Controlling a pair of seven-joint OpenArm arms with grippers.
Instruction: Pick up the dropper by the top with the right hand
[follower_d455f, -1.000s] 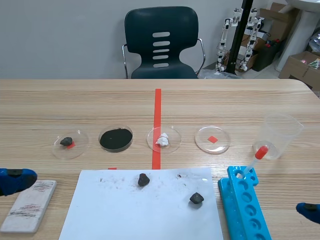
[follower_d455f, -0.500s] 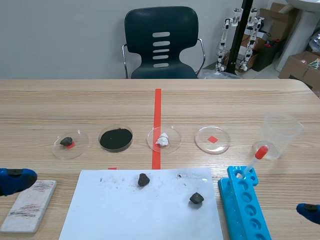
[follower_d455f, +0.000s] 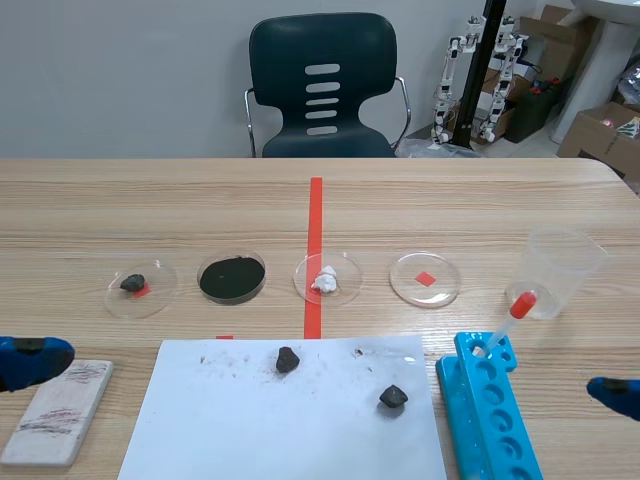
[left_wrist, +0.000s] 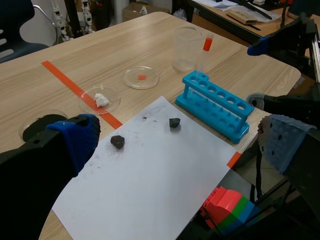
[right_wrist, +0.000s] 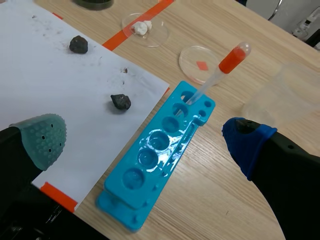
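Dropper (right_wrist: 218, 75): slim clear stem, orange-red bulb on top, leaning in the end hole of blue rack (right_wrist: 160, 170), near clear beaker (right_wrist: 295, 90). Probably light, bulb soft and slippery; pinch the bulb gently. Right gripper (right_wrist: 144, 140): spread wide, empty. Open room above; beaker easily knocked

A clear dropper (follower_d455f: 508, 323) with red bulb stands tilted in a blue rack (follower_d455f: 492, 415).
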